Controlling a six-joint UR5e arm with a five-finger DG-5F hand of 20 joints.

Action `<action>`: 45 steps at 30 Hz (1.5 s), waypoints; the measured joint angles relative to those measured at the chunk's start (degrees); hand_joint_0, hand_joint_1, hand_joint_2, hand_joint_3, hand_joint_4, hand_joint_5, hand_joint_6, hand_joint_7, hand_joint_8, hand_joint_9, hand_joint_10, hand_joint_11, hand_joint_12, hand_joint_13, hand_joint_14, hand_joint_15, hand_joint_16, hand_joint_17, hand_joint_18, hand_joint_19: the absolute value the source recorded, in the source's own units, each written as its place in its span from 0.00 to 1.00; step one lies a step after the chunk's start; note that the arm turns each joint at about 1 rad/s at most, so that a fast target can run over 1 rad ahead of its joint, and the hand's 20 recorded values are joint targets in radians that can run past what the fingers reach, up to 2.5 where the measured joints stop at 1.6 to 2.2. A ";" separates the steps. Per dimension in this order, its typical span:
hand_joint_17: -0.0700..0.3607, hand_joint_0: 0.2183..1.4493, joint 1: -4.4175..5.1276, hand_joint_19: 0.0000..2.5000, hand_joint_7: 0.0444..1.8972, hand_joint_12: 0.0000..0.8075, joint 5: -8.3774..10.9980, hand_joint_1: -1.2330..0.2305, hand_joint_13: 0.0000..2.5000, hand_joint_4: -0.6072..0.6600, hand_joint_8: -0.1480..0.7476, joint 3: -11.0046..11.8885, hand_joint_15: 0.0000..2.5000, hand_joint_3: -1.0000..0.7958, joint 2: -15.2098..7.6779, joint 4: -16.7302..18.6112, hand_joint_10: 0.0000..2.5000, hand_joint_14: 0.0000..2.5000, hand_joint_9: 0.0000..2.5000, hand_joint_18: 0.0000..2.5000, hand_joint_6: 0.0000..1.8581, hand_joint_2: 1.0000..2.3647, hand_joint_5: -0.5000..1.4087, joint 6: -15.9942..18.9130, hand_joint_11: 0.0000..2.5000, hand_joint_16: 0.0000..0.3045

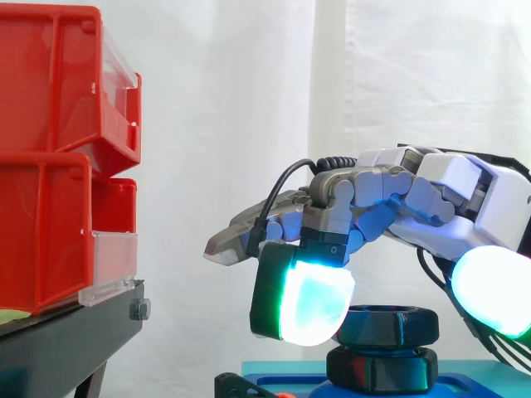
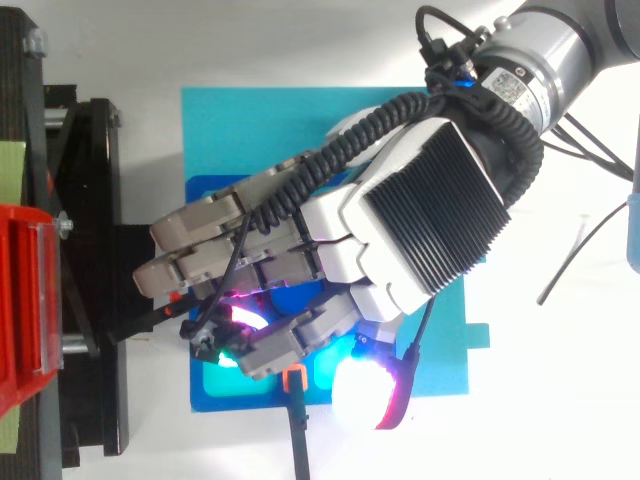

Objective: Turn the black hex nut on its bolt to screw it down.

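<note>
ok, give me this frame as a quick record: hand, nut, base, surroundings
hand: directly above the black hex nut, palm down
grip: not holding the nut
black hex nut: lying flat, stacked on a lower black hex piece
blue base: under the stack, next to the black stand
red bins: stacked on the stand, apart from the hand

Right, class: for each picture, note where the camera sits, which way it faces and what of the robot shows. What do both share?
Side view: beside the work, level across it; robot hand reaches in from the right over the black hex nut.
Top view: overhead, looking down on the blue mat; robot hand and grey arm reach in from upper right.
Shared: robot hand, red bins.
</note>
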 measured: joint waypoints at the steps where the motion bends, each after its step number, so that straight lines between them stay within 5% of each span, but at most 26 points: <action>1: 0.42 0.24 -0.04 0.11 0.65 0.44 0.00 0.74 0.28 0.60 0.51 0.00 0.05 0.28 0.00 0.04 0.00 0.00 0.43 0.25 0.34 0.00 0.24 -0.09 0.10 0.16; 18: 0.42 0.24 -1.20 0.11 0.65 0.44 -0.58 0.74 0.29 0.61 0.51 0.00 0.06 0.28 -0.02 0.55 0.00 0.00 0.43 0.26 0.34 0.00 0.24 -1.32 0.10 0.16; 29: 0.42 0.24 -3.04 0.11 0.65 0.44 -2.88 0.74 0.29 0.61 0.51 0.00 0.06 0.28 -0.03 1.99 0.00 0.00 0.43 0.26 0.35 0.00 0.24 -1.12 0.09 0.16; 38: 0.42 0.24 -4.07 0.11 0.64 0.45 -5.47 0.74 0.29 0.63 0.51 0.03 0.06 0.28 0.01 5.56 0.00 0.00 0.43 0.27 0.34 0.00 0.24 2.62 0.10 0.16; 45: 0.42 0.24 -3.62 0.12 0.68 0.45 -6.42 0.74 0.29 0.63 0.51 0.50 0.06 0.28 0.03 7.90 0.00 0.00 0.43 0.27 0.32 0.00 0.24 5.29 0.10 0.16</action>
